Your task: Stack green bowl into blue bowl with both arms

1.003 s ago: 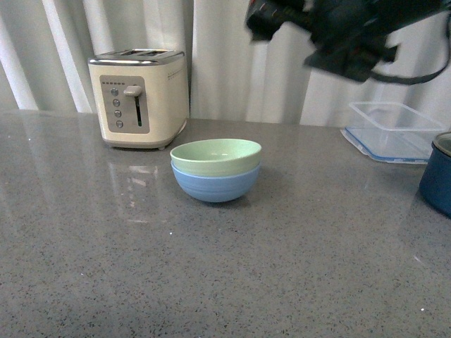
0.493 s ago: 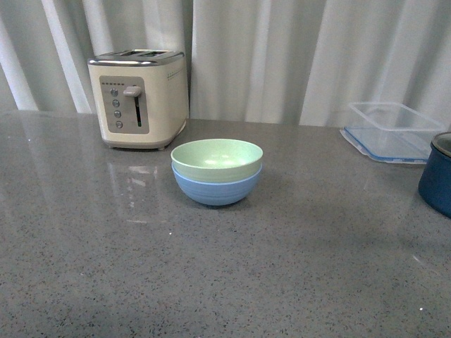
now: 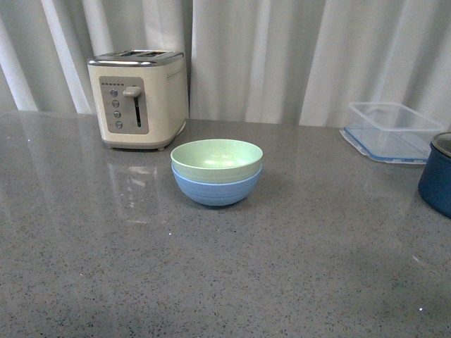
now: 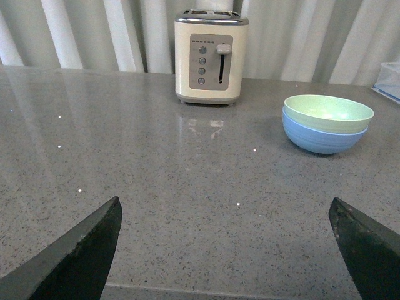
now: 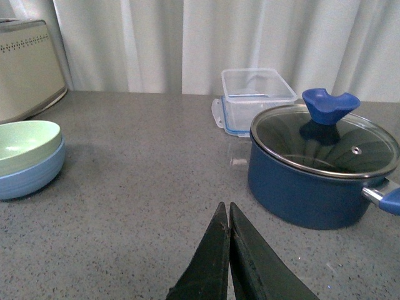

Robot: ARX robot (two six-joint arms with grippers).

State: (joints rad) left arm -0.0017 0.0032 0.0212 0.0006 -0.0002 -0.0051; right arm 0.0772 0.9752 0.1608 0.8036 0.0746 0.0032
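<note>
The pale green bowl (image 3: pixel 216 158) sits nested inside the light-blue bowl (image 3: pixel 215 187) at the middle of the grey counter. Both show in the left wrist view, green bowl (image 4: pixel 328 111) in blue bowl (image 4: pixel 322 137), and in the right wrist view, green bowl (image 5: pixel 28 144) in blue bowl (image 5: pixel 32 176). No arm shows in the front view. My left gripper (image 4: pixel 225 215) is open and empty, low over the counter's near edge, well short of the bowls. My right gripper (image 5: pixel 227 212) is shut with nothing in it, over the counter between the bowls and a pot.
A cream toaster (image 3: pixel 139 97) stands behind the bowls to the left. A clear plastic container (image 3: pixel 392 132) lies at the back right. A dark navy pot (image 5: pixel 322 172) with a glass lid stands at the right edge. White curtains close the back.
A black arm that hung at the upper right of the front view one second ago has left that view. The stacked bowls have not moved.
</note>
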